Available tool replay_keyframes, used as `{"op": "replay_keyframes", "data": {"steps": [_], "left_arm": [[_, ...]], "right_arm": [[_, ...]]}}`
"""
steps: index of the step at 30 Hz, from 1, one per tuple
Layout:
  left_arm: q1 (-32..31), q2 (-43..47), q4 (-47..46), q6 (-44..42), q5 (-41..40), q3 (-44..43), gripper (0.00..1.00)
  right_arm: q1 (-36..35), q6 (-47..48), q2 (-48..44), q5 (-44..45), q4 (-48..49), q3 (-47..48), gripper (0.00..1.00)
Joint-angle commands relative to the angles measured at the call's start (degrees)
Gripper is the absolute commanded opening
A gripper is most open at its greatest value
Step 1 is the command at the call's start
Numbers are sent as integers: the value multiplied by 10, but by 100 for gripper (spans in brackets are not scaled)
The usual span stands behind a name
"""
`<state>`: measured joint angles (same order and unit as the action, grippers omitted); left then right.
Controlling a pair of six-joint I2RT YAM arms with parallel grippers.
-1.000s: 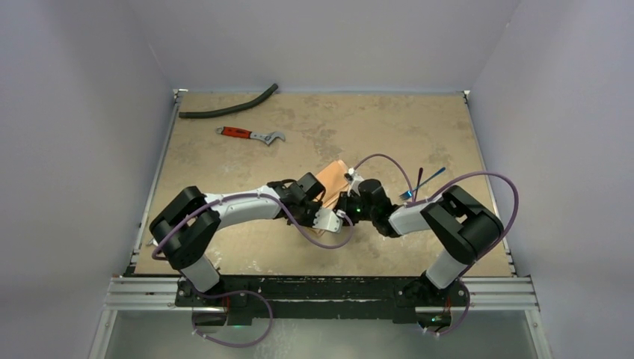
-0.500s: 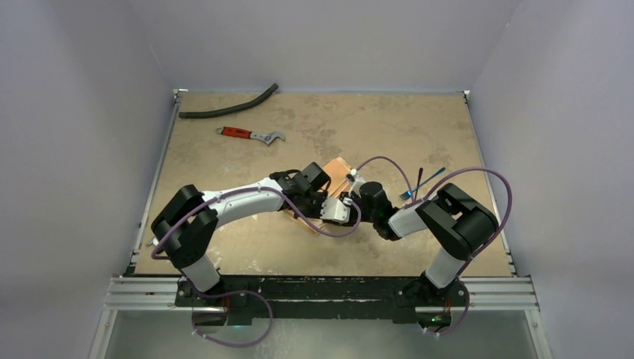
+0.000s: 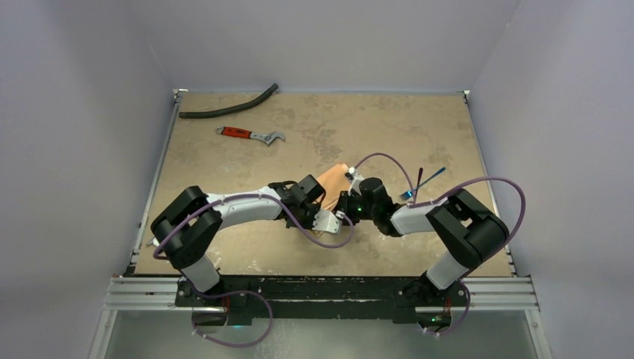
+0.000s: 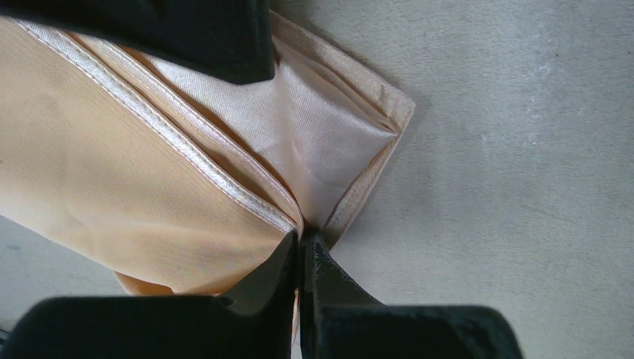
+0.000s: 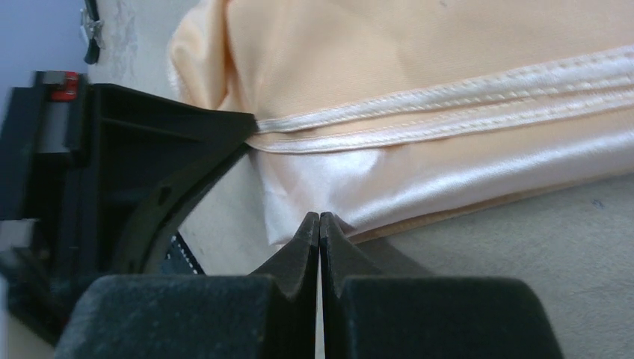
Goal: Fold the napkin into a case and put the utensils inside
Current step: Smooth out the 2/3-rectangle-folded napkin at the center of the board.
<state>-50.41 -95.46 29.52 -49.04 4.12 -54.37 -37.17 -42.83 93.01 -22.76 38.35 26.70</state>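
**A:** At the middle of the table (image 3: 389, 127), both wrists crowd over the napkin (image 3: 333, 179). From above only a peach wedge of it shows, and the rest sits under the arms.

**B:** The wrist views are better. The left gripper (image 4: 303, 245) has its dark fingers pressed together on a folded corner, with a sliver of cloth caught between them.

**A:** And the right gripper (image 5: 320, 223)?

**B:** It's closed too, tips nipped onto the lower edge of the cloth. How much fabric is inside that pinch I can't tell.

**A:** What's the fabric like?

**B:** Satiny with a fine weave, glossy along a raised stitched hem. It lies in several flat layers, paler where the light hits. The far ends run out of both close views.

**A:** The utensils?

**B:** Off to the right, well apart from the cloth. There's a slim blue fork (image 3: 436, 175) beside a dark purple spoon (image 3: 419, 178), with their near ends hidden behind the right arm.

**A:** At the far left lie a red-handled wrench (image 3: 250, 134) and a curved black hose (image 3: 228, 111).
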Motion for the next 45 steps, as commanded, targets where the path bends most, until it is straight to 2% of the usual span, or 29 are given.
{"op": "replay_keyframes", "data": {"steps": [1, 6, 14, 22, 26, 29, 33, 37, 40, 45], "left_arm": [[0, -7, -12, -13, -12, 23, 0], [-1, 3, -17, -39, -22, 46, 0], [0, 19, -8, -94, -28, 66, 0], [0, 24, -9, -102, -24, 78, 0], [0, 25, -13, -107, -25, 81, 0], [0, 29, -16, -115, -31, 83, 0], [1, 30, -17, -121, -36, 86, 0], [1, 28, -19, -120, -33, 85, 0], [1, 24, -20, -115, -33, 83, 0], [1, 24, -20, -114, -37, 81, 0]], "right_arm": [[9, 55, -42, -39, -79, 70, 0], [65, 81, -18, -67, -101, 156, 0], [116, 57, 155, -134, -71, 318, 0], [152, 19, 229, -132, 4, 307, 0], [160, 32, 257, -122, 11, 311, 0], [164, 38, 279, -124, 41, 305, 16], [172, 51, 276, -115, 62, 289, 32], [190, 55, 210, -133, 86, 255, 44], [192, 72, 147, -126, 61, 244, 45], [192, 74, 83, -107, 57, 183, 38]]}}
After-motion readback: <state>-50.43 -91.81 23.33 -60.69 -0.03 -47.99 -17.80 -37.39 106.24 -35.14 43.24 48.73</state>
